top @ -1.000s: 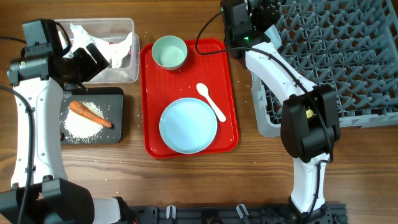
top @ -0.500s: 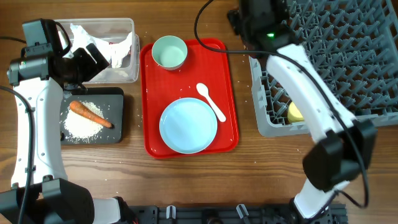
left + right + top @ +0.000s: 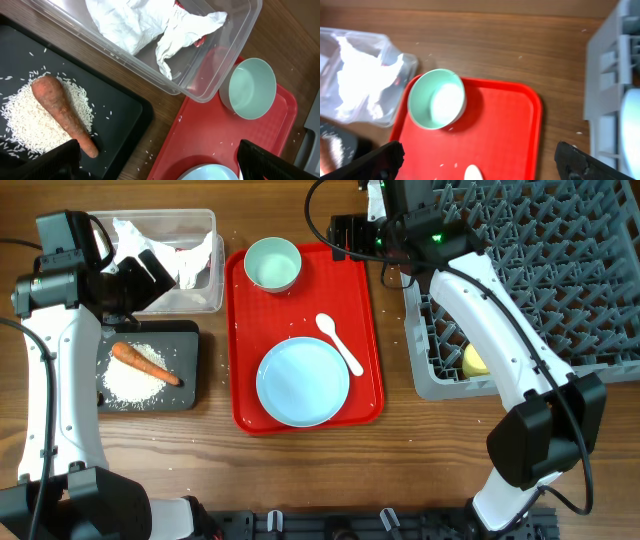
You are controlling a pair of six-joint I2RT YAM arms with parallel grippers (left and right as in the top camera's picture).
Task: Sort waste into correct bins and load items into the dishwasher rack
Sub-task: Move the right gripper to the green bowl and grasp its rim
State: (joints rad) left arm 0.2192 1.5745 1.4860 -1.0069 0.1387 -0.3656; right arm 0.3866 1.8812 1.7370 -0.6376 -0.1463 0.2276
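Brown wooden surface (image 3: pixel 300 470): clear rectangular plastic tub (image 3: pixel 216 280) at far-left corner, shallow black rectangular tray (image 3: pixel 185 340) just beside its near side, flat red plastic tray (image 3: pixel 300 315) centre, large grey pegged plastic rack (image 3: pixel 560 280) at far-right corner.

glossy red tray (image 3: pixel 305 395), clear plastic tub (image 3: pixel 205 290)

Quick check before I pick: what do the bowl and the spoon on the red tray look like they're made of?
The bowl looks like plastic or melamine: pale blue-green, smooth, with a soft sheen and no hard glare, though ceramic can't be ruled out. The spoon looks like thin white moulded plastic, one piece, matte.
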